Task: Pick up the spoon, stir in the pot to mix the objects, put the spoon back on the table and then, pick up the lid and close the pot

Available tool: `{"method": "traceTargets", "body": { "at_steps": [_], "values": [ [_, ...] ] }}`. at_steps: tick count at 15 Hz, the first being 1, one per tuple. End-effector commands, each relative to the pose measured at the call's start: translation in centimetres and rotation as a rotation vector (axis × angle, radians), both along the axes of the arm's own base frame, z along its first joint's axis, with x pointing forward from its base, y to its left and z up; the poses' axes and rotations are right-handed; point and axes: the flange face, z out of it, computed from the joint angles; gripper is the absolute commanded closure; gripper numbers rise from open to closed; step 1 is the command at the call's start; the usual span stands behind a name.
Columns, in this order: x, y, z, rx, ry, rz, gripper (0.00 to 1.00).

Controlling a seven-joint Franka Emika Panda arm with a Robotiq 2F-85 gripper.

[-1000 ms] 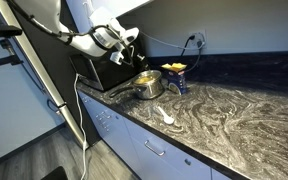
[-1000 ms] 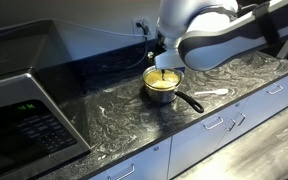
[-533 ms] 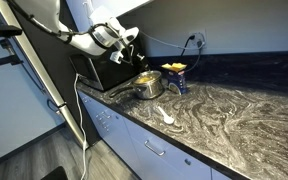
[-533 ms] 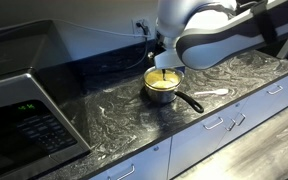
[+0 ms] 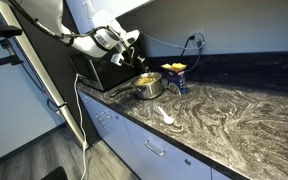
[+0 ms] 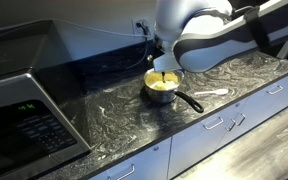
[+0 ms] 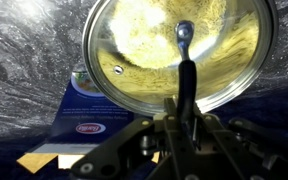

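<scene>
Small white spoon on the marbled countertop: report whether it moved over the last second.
No. The spoon keeps its place relative to the shiny steel pot in both exterior views.

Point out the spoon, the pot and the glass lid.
spoon (image 5: pixel 167 117), in an exterior view, on its middle.
pot (image 5: pixel 149 90), in an exterior view, on its steel side wall.
glass lid (image 7: pixel 134 50), wrist view, on the glass left of the knob.

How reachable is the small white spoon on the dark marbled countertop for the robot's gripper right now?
Probably not yet: the gripper seems shut on the knob of the round clear glass lid above the shiny steel pot. The small white spoon lies uncovered beside the pot.
</scene>
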Motion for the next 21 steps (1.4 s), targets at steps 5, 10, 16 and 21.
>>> {"method": "traceTargets", "body": {
  "at_steps": [5,10,16,21],
  "values": [
    [0.3,0.4,1.7,-0.004,-0.003,0.011,0.56],
    [-1.5,-0.1,6.3,0.030,0.020,0.060,0.19],
    [-4.4,-4.7,12.4,0.118,0.166,0.215,0.00],
    [-6.4,-10.6,15.1,0.082,0.243,0.236,0.00]
  ]
}}
